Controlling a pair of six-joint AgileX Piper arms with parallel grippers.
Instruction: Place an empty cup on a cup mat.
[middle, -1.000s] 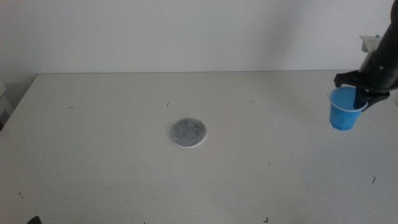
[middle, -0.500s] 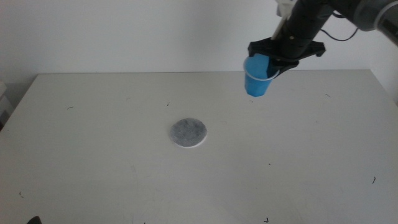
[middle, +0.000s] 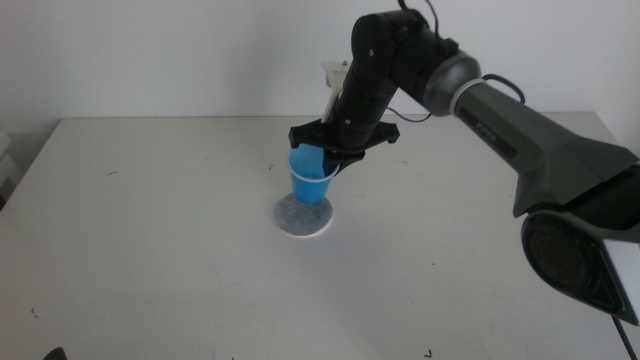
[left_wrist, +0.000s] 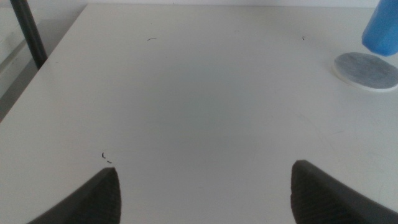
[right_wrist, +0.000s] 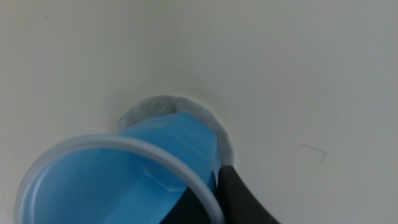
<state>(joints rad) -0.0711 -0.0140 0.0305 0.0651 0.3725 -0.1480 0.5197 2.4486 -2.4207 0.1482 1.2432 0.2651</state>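
The blue cup (middle: 312, 181) hangs upright just over the cup mat (middle: 303, 217), a round grey disc near the table's middle. My right gripper (middle: 337, 152) reaches in from the right and is shut on the cup's pale rim. In the right wrist view the cup (right_wrist: 163, 157) fills the foreground, its inside is empty, and the mat's edge (right_wrist: 163, 103) peeks out beyond it; one dark jaw of the right gripper (right_wrist: 212, 200) presses the rim. I cannot tell whether the base touches the mat. The left wrist view shows the cup (left_wrist: 382, 30) over the mat (left_wrist: 367, 68). My left gripper (left_wrist: 204, 169) waits open, low at the table's near left.
The white table (middle: 150, 250) carries only small dark specks. Its left edge (left_wrist: 37, 74) drops off beside a dark post (left_wrist: 28, 31). The right arm's long grey links (middle: 540, 130) stretch across the table's right half.
The right arm has swung the cup from the table's far right edge leftward, through the back of the table, and lowered it over the mat. The mat has not moved.
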